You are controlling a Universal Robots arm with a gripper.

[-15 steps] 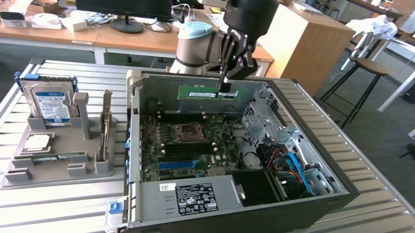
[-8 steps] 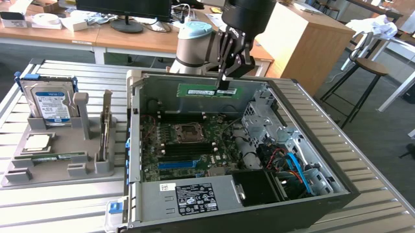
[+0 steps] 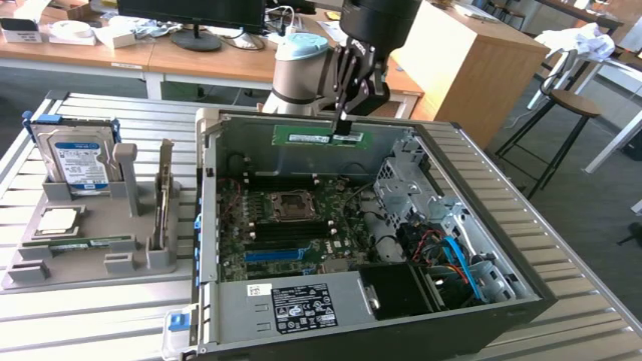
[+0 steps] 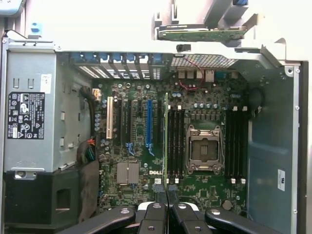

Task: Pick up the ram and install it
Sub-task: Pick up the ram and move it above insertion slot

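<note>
Fingers (image 4: 158,195) clamping ram (image 4: 165,136), Dell-marked motherboard (image 4: 204,192)

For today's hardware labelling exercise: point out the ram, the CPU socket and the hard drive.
ram (image 3: 306,136), exterior view, green board's middle.
CPU socket (image 4: 204,150), wrist view, metal frame's centre.
hard drive (image 3: 84,165), exterior view, its label.

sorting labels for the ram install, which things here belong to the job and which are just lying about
Job:
ram, held in the pincer over the open computer case
memory slots on the motherboard

Lying about:
hard drive
upright expansion card
grey holder they stand in
stool
monitor
</note>
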